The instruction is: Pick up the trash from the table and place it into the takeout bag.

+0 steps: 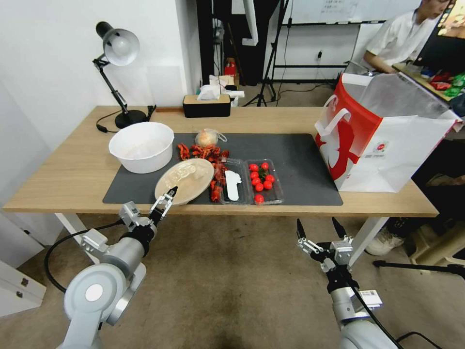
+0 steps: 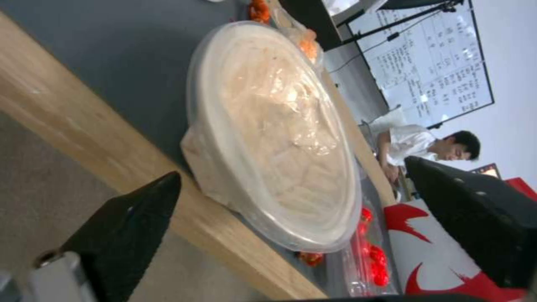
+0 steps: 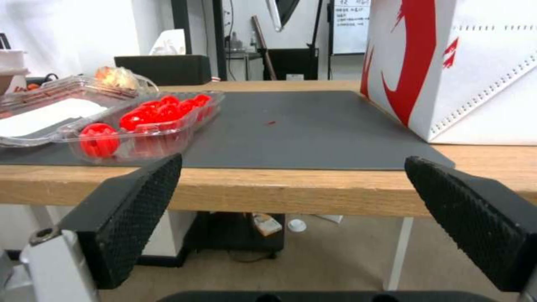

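Observation:
A beige round container with a clear lid lies at the front edge of the dark grey mat (image 1: 300, 160) on the table (image 1: 72, 169). My left gripper (image 1: 166, 198) is open just in front of the container's near rim, which fills the space between its fingers (image 2: 129, 226) in the left wrist view; the container (image 2: 280, 134) is not touched. Red shell scraps (image 1: 203, 152) and a small knotted clear bag (image 1: 208, 138) lie behind the container. The red-and-white takeout bag (image 1: 378, 140) stands open at the right. My right gripper (image 1: 317, 223) is open in front of the table's front edge.
A white bowl (image 1: 141, 145) sits left of the container. A clear clamshell tray of red tomatoes (image 1: 264, 182) lies right of it. At the back stand a black tissue box (image 1: 207, 105) and a desk lamp (image 1: 118, 48). The mat between tray and bag is bare.

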Controlling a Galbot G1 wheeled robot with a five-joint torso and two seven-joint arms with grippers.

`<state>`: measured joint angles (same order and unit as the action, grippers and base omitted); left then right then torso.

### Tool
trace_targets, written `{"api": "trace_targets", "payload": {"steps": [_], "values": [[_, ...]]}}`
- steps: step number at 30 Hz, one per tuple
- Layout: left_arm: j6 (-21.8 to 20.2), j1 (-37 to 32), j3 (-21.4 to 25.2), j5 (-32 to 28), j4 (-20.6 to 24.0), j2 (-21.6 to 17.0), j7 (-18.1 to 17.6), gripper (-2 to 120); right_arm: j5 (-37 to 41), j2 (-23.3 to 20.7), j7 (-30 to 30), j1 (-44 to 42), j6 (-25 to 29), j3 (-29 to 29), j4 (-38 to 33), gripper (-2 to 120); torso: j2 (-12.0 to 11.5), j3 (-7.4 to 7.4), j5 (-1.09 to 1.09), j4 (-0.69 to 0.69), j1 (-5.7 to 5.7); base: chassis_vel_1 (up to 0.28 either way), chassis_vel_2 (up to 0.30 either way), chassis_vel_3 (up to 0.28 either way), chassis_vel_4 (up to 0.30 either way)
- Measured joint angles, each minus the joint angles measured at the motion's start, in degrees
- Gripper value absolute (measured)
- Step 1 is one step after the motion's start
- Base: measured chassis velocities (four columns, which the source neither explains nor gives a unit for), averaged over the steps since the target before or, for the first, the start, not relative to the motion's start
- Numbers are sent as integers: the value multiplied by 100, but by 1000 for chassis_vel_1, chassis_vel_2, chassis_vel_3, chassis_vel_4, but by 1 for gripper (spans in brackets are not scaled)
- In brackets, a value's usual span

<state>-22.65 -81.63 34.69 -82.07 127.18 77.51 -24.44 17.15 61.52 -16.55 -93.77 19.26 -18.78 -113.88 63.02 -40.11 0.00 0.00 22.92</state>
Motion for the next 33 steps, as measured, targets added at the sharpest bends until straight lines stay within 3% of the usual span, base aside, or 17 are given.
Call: {"api": "trace_targets", "payload": {"steps": [8,15,26,27,31,33], "values": [[10,78,-47,-60,-55,-26,-37,73,-39,50,-13,-73,8,-39,-47,100,0,0,0,0,0,0,0,0,0],[35,106,-55,-100,-134,-93,-60,41,-52,88,-30,-126,21,-76,-68,100,0,0,0,0,0,0,0,0,0],[121,88,-46,-93,-194,-143,-71,10,-112,114,-83,-152,58,-79,-88,100,0,0,0,0,0,0,0,0,0],[130,65,-44,-92,-175,-149,-66,2,-116,115,-84,-161,61,-79,-106,100,0,0,0,0,0,0,0,0,0],[148,-8,-41,-83,-97,-160,5,0,-120,115,-86,-187,67,-80,-138,100,0,0,0,0,0,0,0,0,0],[231,-68,-39,-5,42,-191,216,0,-125,115,-88,-201,76,-81,-161,100,0,0,0,0,0,0,0,0,0]]}}
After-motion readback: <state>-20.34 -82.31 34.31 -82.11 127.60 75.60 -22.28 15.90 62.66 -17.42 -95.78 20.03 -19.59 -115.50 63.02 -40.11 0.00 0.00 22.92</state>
